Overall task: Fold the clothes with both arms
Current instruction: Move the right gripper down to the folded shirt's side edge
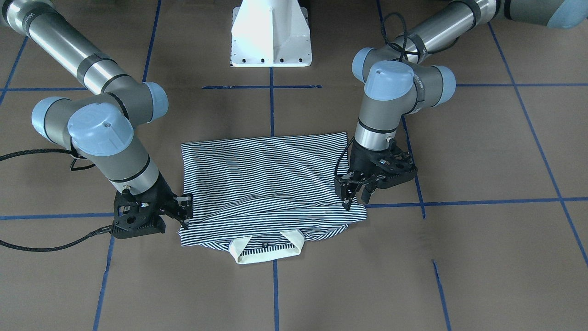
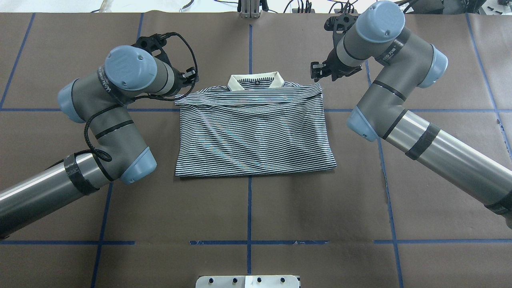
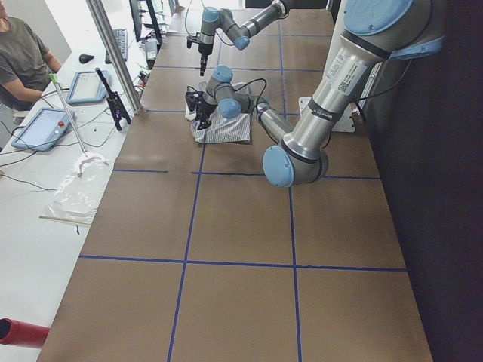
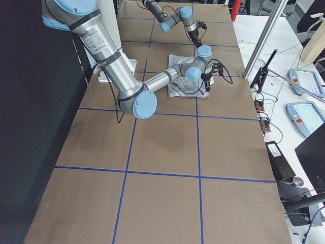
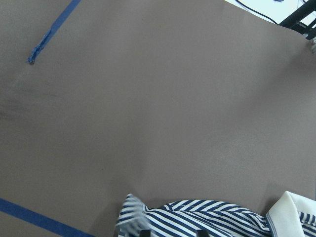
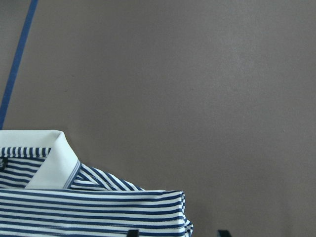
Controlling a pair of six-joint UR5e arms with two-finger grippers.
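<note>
Brown paper ruled with blue tape covered the table [image 1: 482, 147]. From across it you saw the polo shirt [image 1: 266, 179] lying flat, its hem doubled up to the shoulders so that only the collar [image 1: 241, 252] poked out past the folded edge. The right gripper [image 1: 183, 210] sat at the shirt corner on one side of the collar, the left gripper [image 1: 356, 196] at the corner on the other; both had their fingers spread and, as far as I could judge, clamped nothing.

From overhead, the fold ran just short of the collar; each wrist hung over its own end of that edge, which is where you would want them for laying a half-fold evenly.

Neither side view was close enough to tell you anything about the fingers.

Your left wrist camera caught a blurred striped corner with the collar off to one side; the fingers barely showed.

Your right wrist camera showed two fingertips [image 6: 132, 232] well apart, with the corner beside the collar lying loose between them; I judged this fold laid and the next not yet begun.
</note>
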